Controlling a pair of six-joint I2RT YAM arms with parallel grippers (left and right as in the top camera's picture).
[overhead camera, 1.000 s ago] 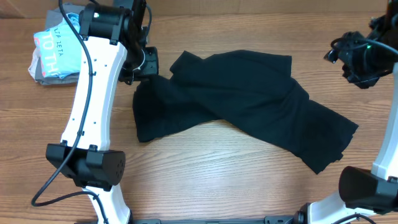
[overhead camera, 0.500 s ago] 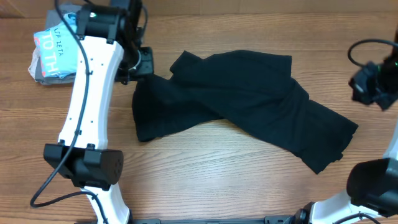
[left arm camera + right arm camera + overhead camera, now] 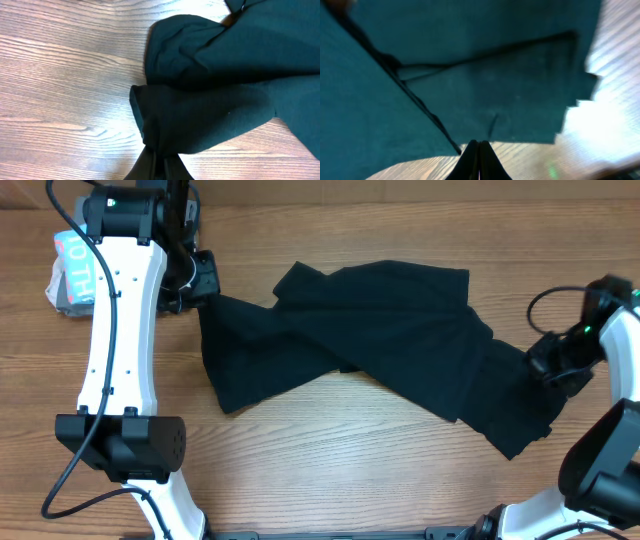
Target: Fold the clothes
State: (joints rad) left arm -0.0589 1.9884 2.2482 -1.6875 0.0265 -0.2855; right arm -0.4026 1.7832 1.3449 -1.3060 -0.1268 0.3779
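Note:
The clothes are a crumpled black garment spread across the middle of the wooden table. My left gripper is at its far left corner, shut on a bunched fold of the black fabric, which rises out of the pinched fingertips. My right gripper hovers over the garment's right end. In the right wrist view its fingers are pressed together at the hem, and no cloth shows between them.
A light blue packet with white lettering lies on a grey folded garment at the back left, partly behind the left arm. Both arm bases stand at the table's front edge.
The left gripper has dragged the garment's corner leftward, stretching that side out. The right arm has swung in from the far right edge to above the garment's right end, and its jaws have closed.

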